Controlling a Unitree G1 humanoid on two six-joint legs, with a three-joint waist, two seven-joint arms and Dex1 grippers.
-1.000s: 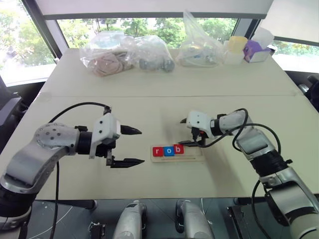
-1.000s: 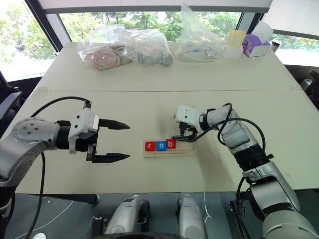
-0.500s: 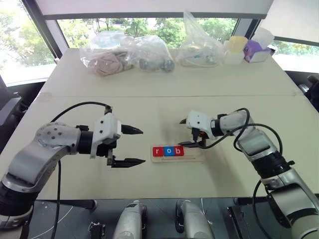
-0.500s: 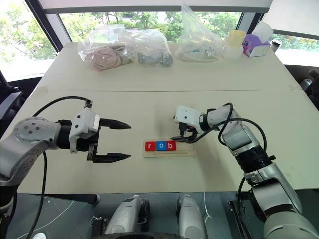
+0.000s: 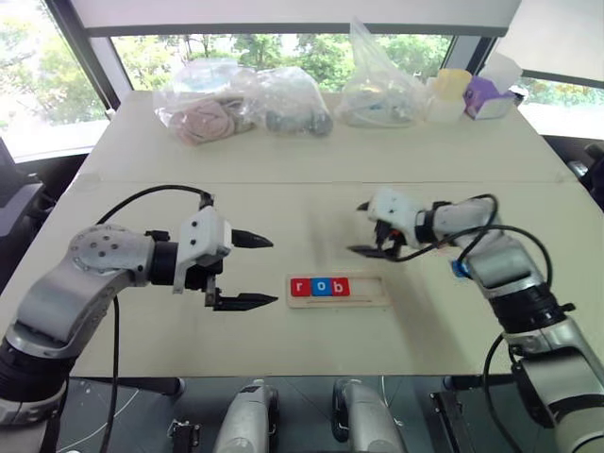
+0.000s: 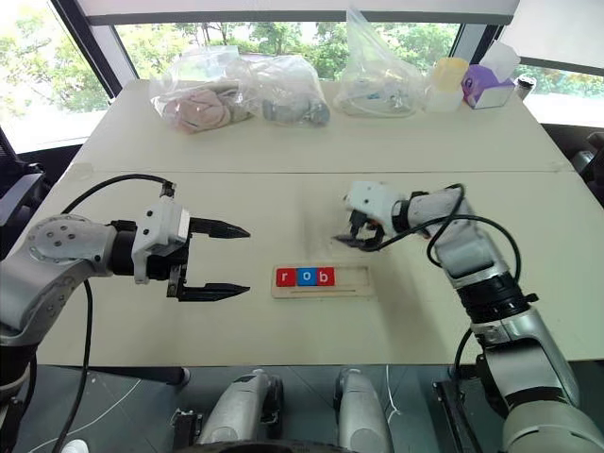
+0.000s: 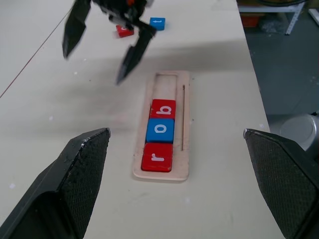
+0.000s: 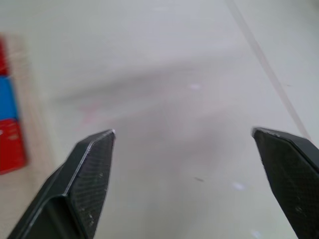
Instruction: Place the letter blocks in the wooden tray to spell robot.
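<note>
**Left eye view.** Tray (image 5: 337, 289) lies on the table (image 5: 311, 165) between the two arms. Its left three slots hold the blocks (image 5: 320, 287) r, o, b: red, blue, red. The two right slots are bare. Right gripper (image 5: 372, 228), a second ago low over the tray's right end, has lifted and swung away to the right; it now hangs clear of the tray, fingers spread wide, holding nothing. A blue tile (image 5: 460, 269) shows on the table under the right forearm. Left gripper (image 5: 253, 271) hovers left of the tray, jaws fully apart and empty, in the same place as before.

**Right eye view.** Same layout. Bags (image 6: 243, 98) and small containers stand along the far edge, well apart from the work.

**Left wrist view.** Tray seen lengthwise, r nearest, then o, then b, with the empty slots beyond. Past the tray's far end lie the blue tile, marked t, and a red tile (image 7: 124, 31), nearly a tile's width apart. The right gripper hangs above them.

**Right wrist view.** Bare table between its own wide-open fingers; the filled tray sits at one edge.

**Meaning.** Judged: b is seated and released. Three of five done; the second o comes next, then t.
</note>
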